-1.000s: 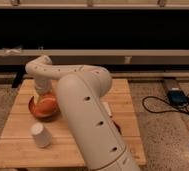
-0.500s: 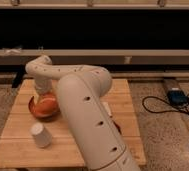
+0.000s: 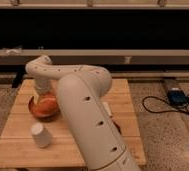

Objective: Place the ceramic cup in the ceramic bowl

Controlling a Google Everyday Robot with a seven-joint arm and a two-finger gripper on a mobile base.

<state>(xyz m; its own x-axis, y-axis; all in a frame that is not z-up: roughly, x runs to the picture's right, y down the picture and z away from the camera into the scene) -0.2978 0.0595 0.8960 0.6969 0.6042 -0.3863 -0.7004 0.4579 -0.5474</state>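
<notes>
The wooden counter (image 3: 18,150) carries both task things, and the white arm (image 3: 83,115) sweeps across it to the far left. The bowl (image 3: 47,107) sits at the left, orange inside. The cup (image 3: 40,135) stands apart from it, nearer the front edge, not yet picked up. The tool (image 3: 41,92) hangs over the bowl — whether it is open or closed cannot be told. The step in hand looks like one at the bowl; to take the cup (seemingly mouth-down), the tool should descend squarely around its tapered wall and grip firmly — a taper slips easily.
</notes>
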